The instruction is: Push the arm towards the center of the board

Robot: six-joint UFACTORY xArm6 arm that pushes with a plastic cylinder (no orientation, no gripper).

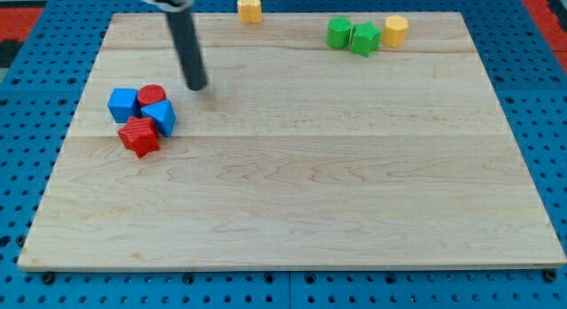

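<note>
The arm carries no pincer at all, only a dark rod, so there is nothing to clench or release. Its tip [197, 85] sits on the wooden board [292, 212] toward the view's upper left, just beside a tight cluster: red cylinder [151, 95], blue cube [123, 104], a second blue block [161, 117], red star-shaped block [139, 136]. The tip touches none of them. Board centre lies well off to the view's lower right, open wood. Up top, a yellow block [251, 8] sits alone, and two green blocks [352, 34] huddle beside another yellow one [396, 30].
</note>
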